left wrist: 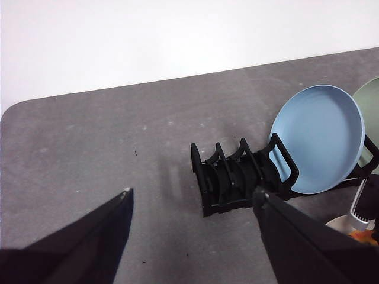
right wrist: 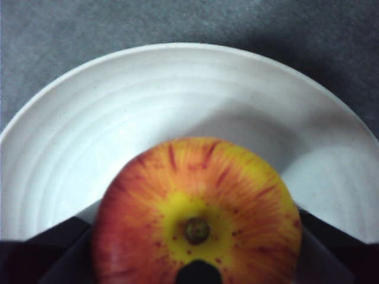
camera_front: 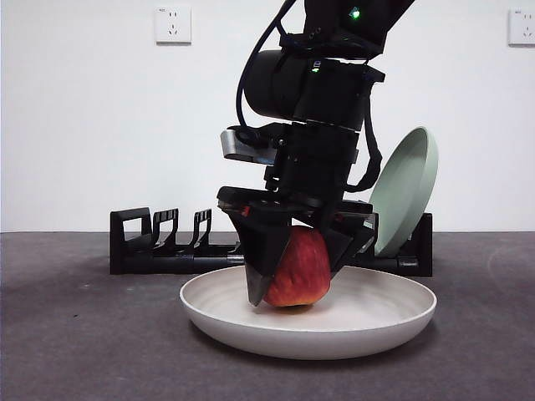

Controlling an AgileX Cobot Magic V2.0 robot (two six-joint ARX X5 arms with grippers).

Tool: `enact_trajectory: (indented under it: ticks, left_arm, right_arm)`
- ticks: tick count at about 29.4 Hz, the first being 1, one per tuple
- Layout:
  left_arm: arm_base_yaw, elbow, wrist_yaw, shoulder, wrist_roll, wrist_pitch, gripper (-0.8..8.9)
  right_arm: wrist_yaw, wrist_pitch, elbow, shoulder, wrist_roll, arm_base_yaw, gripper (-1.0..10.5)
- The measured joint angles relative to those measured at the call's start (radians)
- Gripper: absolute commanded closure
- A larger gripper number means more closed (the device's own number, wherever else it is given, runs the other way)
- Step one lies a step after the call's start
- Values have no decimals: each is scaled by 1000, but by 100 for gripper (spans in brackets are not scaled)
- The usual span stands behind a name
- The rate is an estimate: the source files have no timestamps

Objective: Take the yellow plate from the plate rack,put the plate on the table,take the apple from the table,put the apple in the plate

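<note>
Flat on the table (camera_front: 75,351) in front of the rack (camera_front: 159,242), the plate (camera_front: 368,322) is already down, so the first half looks done. Right gripper (camera_front: 298,280) clamps the apple (camera_front: 294,269), which touches or nearly touches the plate's middle; only release seems left. Left gripper (left wrist: 192,236) waits apart, jaws wide and empty.

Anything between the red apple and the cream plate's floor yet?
Nothing: in the front view the red apple, held by the right gripper, sits on the cream round plate.
</note>
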State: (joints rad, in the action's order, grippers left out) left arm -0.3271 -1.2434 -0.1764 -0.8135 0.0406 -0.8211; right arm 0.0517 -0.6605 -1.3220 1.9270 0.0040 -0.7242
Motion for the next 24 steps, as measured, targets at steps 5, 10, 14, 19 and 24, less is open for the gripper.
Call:
enact_trajectory:
  ticks: [5,10,14,19,24]
  left_arm:
    - [0,0,0,0,-6,0,472]
    - [0,0,0,0,-7,0,472]
    - [0,0,0,0,-7,0,472]
    - [0,0,0,0,-7,0,472]
    - [0,0,5,0,-7,0,472]
  right_arm:
    - [-2,-5,0,0,0,-1,496]
    - [-3,-24,0,0,2,-1,495]
    - [-3,-26,0,0,5,-1,496]
    - [-3,-26,0,0,5,-1,497]
    - [-3,-28,5,-41,5,-1,506]
